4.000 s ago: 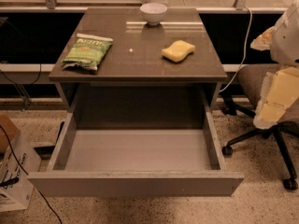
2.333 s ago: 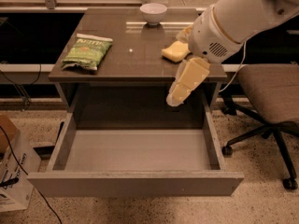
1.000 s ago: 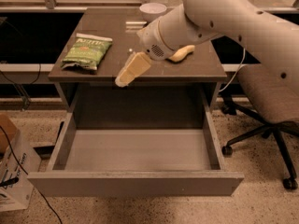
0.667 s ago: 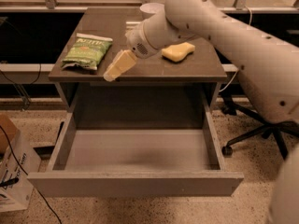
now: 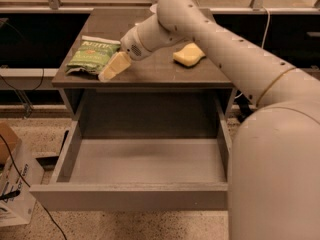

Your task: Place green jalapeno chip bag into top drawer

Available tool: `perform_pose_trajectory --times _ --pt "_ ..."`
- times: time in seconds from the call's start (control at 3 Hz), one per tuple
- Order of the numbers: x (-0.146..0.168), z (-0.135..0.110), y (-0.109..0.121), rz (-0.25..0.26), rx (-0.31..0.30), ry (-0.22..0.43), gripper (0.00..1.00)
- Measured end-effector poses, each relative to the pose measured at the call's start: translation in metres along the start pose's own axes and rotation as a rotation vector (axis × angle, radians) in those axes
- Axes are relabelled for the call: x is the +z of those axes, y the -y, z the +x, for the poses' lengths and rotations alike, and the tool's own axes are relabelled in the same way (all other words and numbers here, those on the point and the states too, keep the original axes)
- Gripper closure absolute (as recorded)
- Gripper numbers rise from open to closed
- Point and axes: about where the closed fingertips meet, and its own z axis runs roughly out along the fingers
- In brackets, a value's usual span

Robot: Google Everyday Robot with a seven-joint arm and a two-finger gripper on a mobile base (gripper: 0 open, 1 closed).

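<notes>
The green jalapeno chip bag [image 5: 93, 56] lies flat on the left part of the brown table top [image 5: 150, 66]. My gripper [image 5: 113, 68] hangs just to the right of the bag's lower right corner, near the table's front edge, at the end of my white arm that reaches in from the right. The top drawer [image 5: 145, 160] is pulled out below the table, and its light grey inside holds nothing.
A yellow sponge [image 5: 188, 54] lies on the right part of the table. A cardboard box [image 5: 12, 184] stands on the floor at the left, with cables near it. My arm's large white body fills the right side of the view.
My arm has swung in from the right across the table, and the gripper has moved left from over the chair to beside the chip bag. The bag, sponge and drawer have not moved.
</notes>
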Motion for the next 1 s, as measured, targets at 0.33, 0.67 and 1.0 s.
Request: perform_pose_trajectory --times 0.33,0.67,1.0 --pt "0.027 -0.016 0.006 -0.04 -0.013 0.018 0.0" --pt "0.048 -0.038 0.003 -0.079 -0.043 0.045 0.0" --pt "0.078 -0.043 -0.006 -0.137 -0.049 0.046 0.0"
